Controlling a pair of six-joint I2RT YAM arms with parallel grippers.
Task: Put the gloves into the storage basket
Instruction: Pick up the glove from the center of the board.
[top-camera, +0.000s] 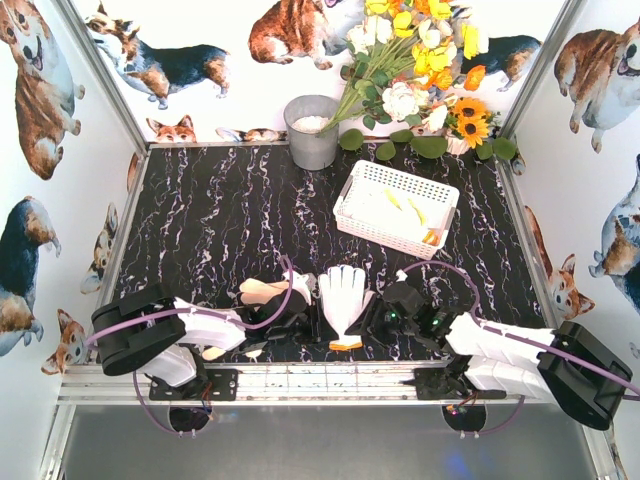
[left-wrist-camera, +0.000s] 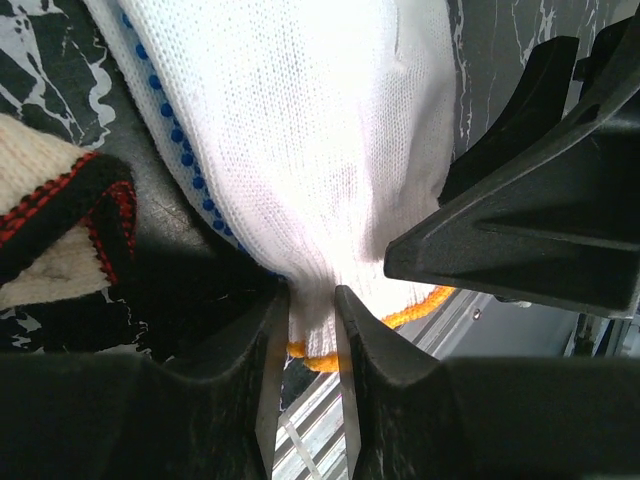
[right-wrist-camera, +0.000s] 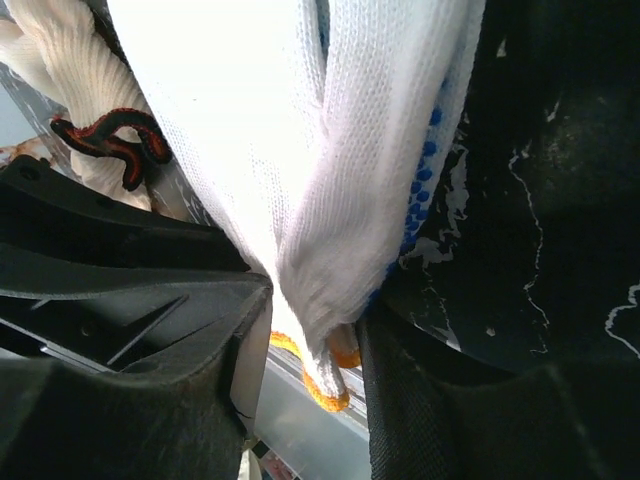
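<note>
Left gripper (left-wrist-camera: 312, 300) clamped on the orange-hemmed cuff of the white glove (top-camera: 345, 290), right gripper (right-wrist-camera: 310, 312) pinching that cuff too, glove flat on the marble table (top-camera: 220, 220) at its near edge, storage basket (top-camera: 385, 238) well apart at the far side, 1 cream glove (top-camera: 262, 290) beside the left gripper

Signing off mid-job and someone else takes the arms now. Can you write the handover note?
Left claw: shut on the orange cuff of the white glove, near the table's front edge.
Right claw: jaws either side of the same cuff; firm grip unclear.
Cream glove: on the table beside the left arm.
Done: storage basket, far side, holds gloves with yellow patches.
To do: carry the white glove, then the cream glove, to the basket.
</note>
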